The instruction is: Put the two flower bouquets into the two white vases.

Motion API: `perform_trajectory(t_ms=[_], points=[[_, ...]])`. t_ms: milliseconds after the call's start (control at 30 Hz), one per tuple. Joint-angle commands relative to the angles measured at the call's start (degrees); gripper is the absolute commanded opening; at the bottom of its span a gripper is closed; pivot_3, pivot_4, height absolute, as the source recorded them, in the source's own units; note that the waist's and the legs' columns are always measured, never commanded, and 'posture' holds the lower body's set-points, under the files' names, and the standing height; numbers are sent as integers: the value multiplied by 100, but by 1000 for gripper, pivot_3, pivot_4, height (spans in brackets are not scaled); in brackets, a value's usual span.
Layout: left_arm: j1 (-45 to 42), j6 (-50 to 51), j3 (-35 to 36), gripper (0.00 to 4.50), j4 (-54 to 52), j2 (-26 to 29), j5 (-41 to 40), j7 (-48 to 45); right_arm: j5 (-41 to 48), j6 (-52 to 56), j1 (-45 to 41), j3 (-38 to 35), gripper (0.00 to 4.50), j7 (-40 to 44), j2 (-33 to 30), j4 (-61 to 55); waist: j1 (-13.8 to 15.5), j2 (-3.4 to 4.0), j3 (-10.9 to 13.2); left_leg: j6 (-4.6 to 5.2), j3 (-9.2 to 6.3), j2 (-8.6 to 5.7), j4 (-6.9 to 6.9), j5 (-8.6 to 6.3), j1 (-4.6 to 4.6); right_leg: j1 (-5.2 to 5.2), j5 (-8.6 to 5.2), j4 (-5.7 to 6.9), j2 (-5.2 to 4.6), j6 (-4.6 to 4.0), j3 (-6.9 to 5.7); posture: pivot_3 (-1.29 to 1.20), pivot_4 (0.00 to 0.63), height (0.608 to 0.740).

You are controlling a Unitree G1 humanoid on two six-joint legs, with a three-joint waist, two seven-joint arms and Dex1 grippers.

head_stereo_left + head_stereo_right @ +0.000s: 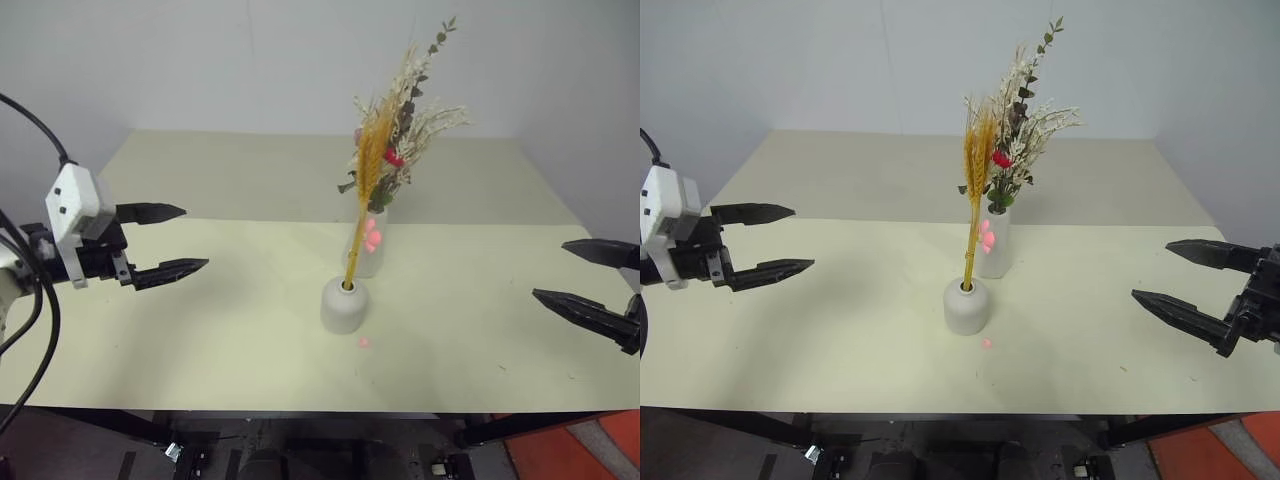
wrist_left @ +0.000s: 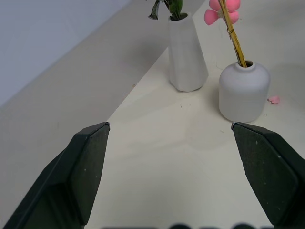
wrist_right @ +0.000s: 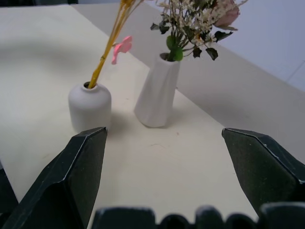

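Left gripper [image 1: 168, 241], two black fingers on a white wrist block, jaws spread wide, nothing between them, hovering over the left side of the pale cream tabletop [image 1: 200, 340]. Right gripper [image 1: 1175, 274], black fingers also wide apart and empty, over the table's right edge. Both well apart from the vases, pointing inward at them.

Centre of table: short squat matte white dome vase [image 1: 343, 305] holds the slim golden-orange wheat-like spray [image 1: 372, 160], stem in its mouth, leaning a bit back, pink bits partway up the stem. Just behind it, close but not touching as the wrist views show, the tall tapered matte white cone vase [image 1: 994, 243] holds the bushier cream-pink dried bunch with green leaves [image 1: 1025, 120], upright. One small pink petal piece [image 1: 363, 342] lies on the table just in front of the squat vase. Grey wall [image 1: 300, 60] behind.
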Motion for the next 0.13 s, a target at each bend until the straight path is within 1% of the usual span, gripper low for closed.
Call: perform_trajectory(t_ms=[33, 133], points=[[188, 53, 195, 4470, -371, 49, -106, 94, -433, -449, 178, -103, 4500, -59, 65, -163, 12, 1, 1, 0, 0, 0, -2, 0, -2, -4, 1, 0, 1, -4, -1, 0, 150, 740], [44, -58, 63, 4470, -315, 4, -91, 151, -419, -548, 267, -225, 4500, -57, 198, -272, 20, 1, 1, -1, 0, 0, -2, 1, -5, -8, 1, 4, 1, -6, -1, 0, 150, 740]])
